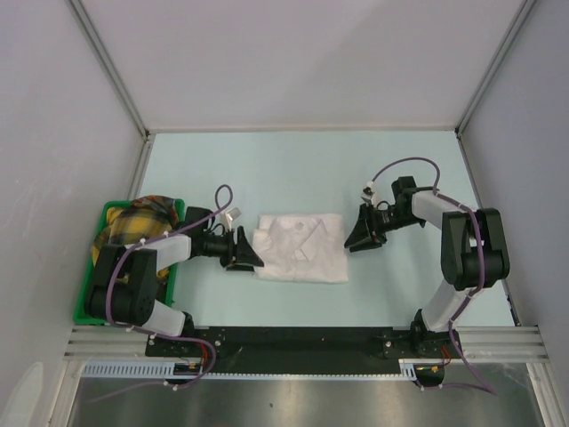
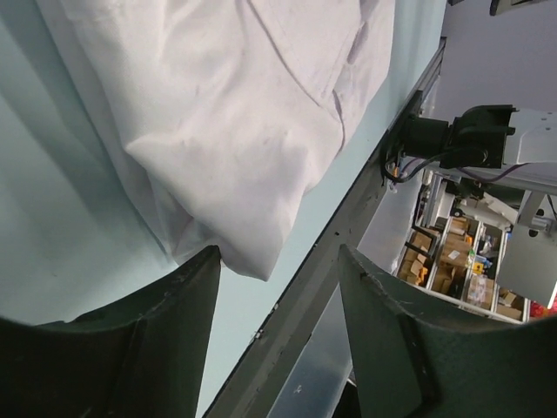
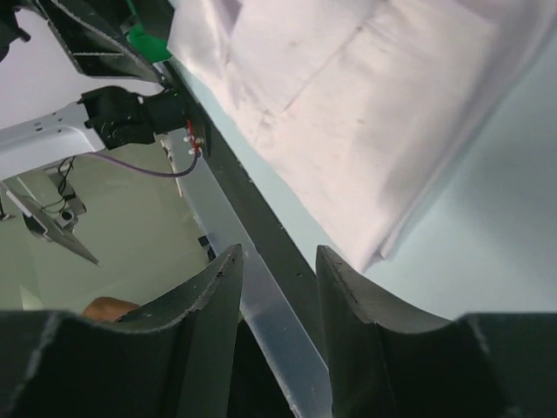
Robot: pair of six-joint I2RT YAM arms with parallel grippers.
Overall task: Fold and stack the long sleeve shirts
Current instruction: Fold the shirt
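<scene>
One plain white, wrinkled cloth shirt (image 1: 302,247), folded to a rectangle, lies on the pale counter (image 1: 293,169), midway along and toward its near edge. The left fingers (image 1: 247,253) and the right fingers (image 1: 360,237) flank its two ends, both spread and empty. Best, I judge, to go low, pinch every layer at the near corners, and move both sides together.

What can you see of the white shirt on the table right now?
The shirt is plain white, thin, wrinkled cloth, folded into a rough rectangle with seams showing on top. It lies flat on the pale table, between the open left gripper and open right gripper, one near each end; neither grips it.
</scene>
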